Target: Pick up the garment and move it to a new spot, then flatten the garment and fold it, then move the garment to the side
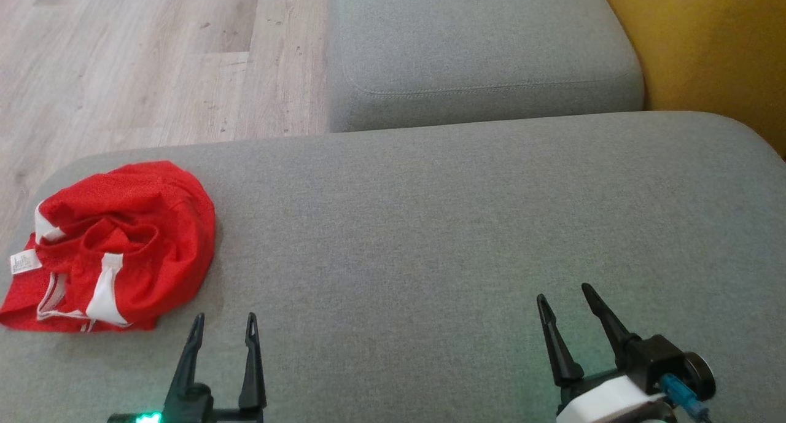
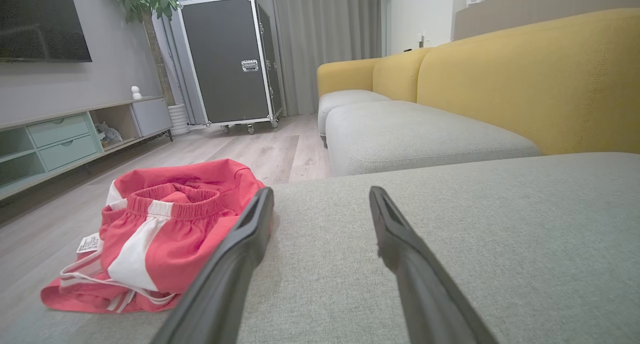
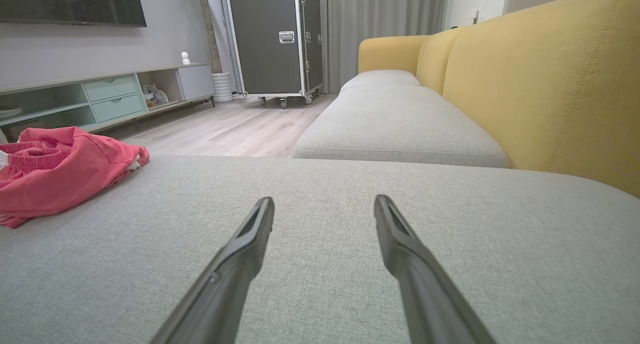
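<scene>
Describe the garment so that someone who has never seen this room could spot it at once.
Start at the big grey sofa cushion against the yellow backrest. At its left end, beside the wooden floor, lies a crumpled pair of red shorts. White stripes and a white label set them apart.

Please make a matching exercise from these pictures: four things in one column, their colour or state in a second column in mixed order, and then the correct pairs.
Things:
1. garment
2. sofa back
3. left end effector
4. case

Colour or state:
a. yellow
b. black, with metal edges, on wheels
c. red and white, crumpled
d. open, holding nothing

Pairs: 1-c, 2-a, 3-d, 4-b
</scene>
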{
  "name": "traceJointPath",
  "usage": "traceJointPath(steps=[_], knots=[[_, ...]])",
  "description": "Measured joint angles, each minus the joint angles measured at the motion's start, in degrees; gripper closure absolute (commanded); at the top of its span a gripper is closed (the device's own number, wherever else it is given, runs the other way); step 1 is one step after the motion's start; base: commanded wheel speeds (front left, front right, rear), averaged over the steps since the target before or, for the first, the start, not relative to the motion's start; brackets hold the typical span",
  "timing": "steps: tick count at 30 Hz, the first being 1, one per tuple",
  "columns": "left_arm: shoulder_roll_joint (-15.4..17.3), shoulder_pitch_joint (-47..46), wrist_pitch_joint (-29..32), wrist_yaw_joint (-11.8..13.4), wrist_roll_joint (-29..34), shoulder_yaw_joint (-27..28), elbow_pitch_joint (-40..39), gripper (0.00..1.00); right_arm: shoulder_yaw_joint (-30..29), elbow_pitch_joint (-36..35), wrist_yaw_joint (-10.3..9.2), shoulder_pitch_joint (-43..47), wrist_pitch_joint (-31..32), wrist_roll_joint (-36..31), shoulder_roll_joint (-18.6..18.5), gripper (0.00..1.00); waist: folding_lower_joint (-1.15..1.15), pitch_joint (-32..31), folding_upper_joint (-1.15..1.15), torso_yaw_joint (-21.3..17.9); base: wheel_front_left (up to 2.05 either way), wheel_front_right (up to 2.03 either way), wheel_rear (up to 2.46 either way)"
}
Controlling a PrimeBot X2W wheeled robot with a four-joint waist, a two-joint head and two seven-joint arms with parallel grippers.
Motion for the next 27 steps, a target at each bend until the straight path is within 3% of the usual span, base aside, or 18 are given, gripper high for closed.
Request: traceJointPath(steps=[8, 13, 27], knots=[[-0.1, 0.0, 0.0, 0.0, 0.0, 0.6, 0.3, 0.0, -0.2, 0.0, 0.0, 0.0, 0.0, 0.0, 0.0, 0.0, 0.0, 0.0, 0.0, 0.9, 0.0, 0.0, 0.0], [-0.1, 0.0, 0.0, 0.6, 0.2, 1.4, -0.9, 0.0, 0.1, 0.0, 0.0, 0.2, 0.0, 0.0, 0.0, 0.0, 0.0, 0.0, 0.0, 3.4, 0.0, 0.0, 0.0], [0.0, 0.2, -0.1, 1.6, 1.0, 2.5, -1.7, 0.0, 1.7, -0.1, 0.0, 1.3, 0.0, 0.5, 0.0, 0.0, 0.0, -0.3, 0.0, 14.9, 0.0, 0.0, 0.0]])
